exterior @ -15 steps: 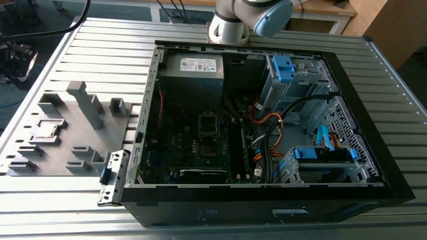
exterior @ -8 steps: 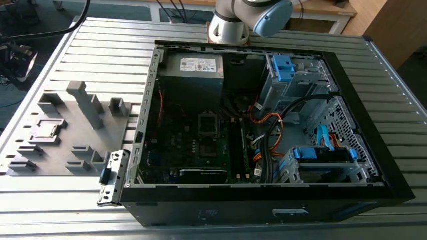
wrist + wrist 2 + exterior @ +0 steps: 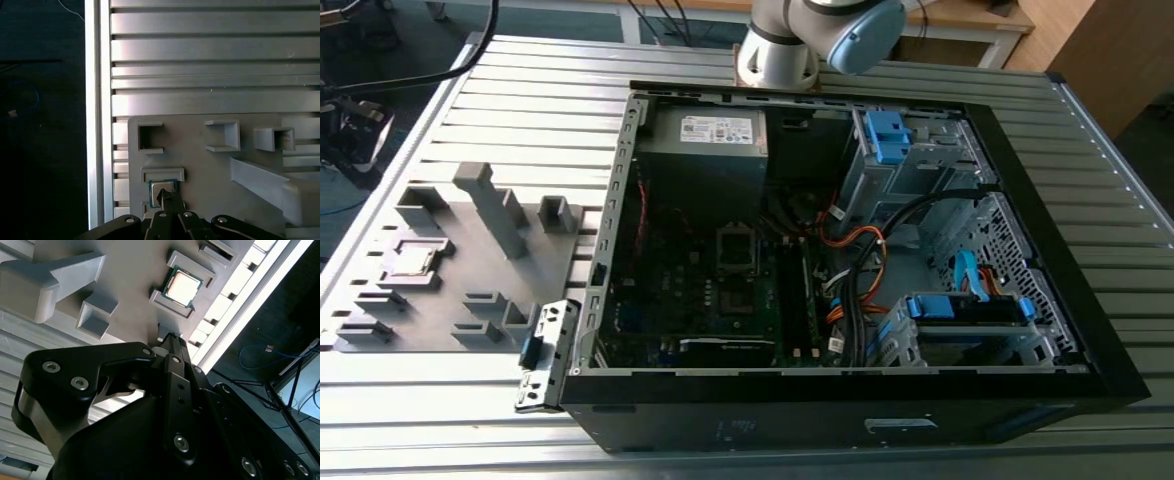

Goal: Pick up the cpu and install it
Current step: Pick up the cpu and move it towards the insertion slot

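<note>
Exterior view: cpu [image 3: 414,258] sits in a recess of the grey fixture plate [image 3: 447,300] on the slatted worktop [image 3: 520,90], at 9 o'clock from the open computer case [image 3: 854,400]. First wrist view: tool [image 3: 167,196] pressed together, empty, hovering by the cpu.

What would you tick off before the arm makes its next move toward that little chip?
1. Cpu flat in its recess on the grey fixture: ok.
2. Gripper centred over the cpu: cannot tell; it overlaps the cpu in the first wrist view and sits beside it in the second wrist view.
3. Computer case open: ok.
4. Socket ready for the cpu: cannot tell.
5. Orange cables off the socket: ok.
</note>
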Tool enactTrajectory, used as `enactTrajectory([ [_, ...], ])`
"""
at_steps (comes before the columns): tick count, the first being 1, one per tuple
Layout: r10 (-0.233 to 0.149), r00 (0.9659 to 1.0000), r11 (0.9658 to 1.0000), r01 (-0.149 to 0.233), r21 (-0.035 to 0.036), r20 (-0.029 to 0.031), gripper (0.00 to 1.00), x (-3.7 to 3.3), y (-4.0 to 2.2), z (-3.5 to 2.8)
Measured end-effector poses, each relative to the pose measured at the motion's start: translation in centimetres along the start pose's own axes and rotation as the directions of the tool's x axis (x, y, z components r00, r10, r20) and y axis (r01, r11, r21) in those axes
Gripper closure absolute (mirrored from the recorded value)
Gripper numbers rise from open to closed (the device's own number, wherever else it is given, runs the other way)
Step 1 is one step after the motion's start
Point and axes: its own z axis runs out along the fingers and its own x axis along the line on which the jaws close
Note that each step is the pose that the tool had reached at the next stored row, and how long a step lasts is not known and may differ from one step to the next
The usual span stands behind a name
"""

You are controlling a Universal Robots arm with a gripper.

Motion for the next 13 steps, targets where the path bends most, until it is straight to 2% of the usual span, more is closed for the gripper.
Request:
enactTrajectory([
  [8,-0.011,0.9999,0.9999,0.011,-0.0001,-0.0024,0.89,0.23,-0.82,1.17],
  [13,-0.017,0.9998,0.9999,0.017,-0.0002,-0.0042,0.89,0.28,-1.54,1.86],
])
